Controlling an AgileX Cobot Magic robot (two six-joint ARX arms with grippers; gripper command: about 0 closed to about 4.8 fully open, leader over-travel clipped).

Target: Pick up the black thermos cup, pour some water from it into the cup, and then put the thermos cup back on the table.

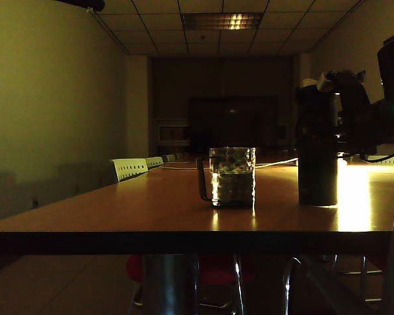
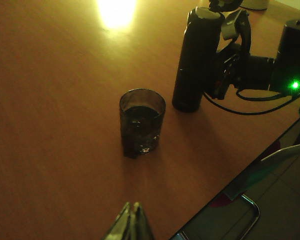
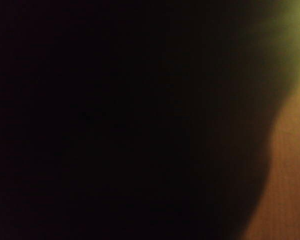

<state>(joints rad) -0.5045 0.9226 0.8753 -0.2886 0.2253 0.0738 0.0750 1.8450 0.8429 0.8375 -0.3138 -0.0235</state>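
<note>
Exterior view: dim meeting room, orange-brown bench [image 1: 118,207] running away from the camera. The cup [image 1: 232,176], clear dimpled glass with a dark loop handle on its left, stands upright near the middle of the bench, front area. The black thermos cup [image 1: 317,147] stands upright on the bench to the right of the cup, apart from it, flip lid at the top. The right gripper [image 1: 338,121] comes in from the right edge and sits against the thermos's upper half; a green light glows on the arm behind it. Whether the jaws press the thermos or just flank it cannot be told in the dark here. Pale chairs [image 1: 129,168] line the far left side of the bench. Left gripper not seen in this view.

Left wrist view: looks down on the bench [image 2: 50,125]. The cup [image 2: 141,121] stands upright mid-frame with dark liquid inside. The black thermos cup [image 2: 196,57] stands beyond it, base on the bench, near but not touching the cup. The right gripper [image 2: 225,60] is at the thermos's side, one finger [image 2: 238,30] reaching along the top near the lid; jaws spread wide about the body, contact unclear. The left gripper [image 2: 132,222] shows only its tips at the frame edge, pressed together, closed on nothing, hovering well apart from the cup.

Right wrist view: almost all black, a dark mass fills the frame; only a sliver of bench [image 3: 290,175] shows. Nothing of the jaws readable.
</note>
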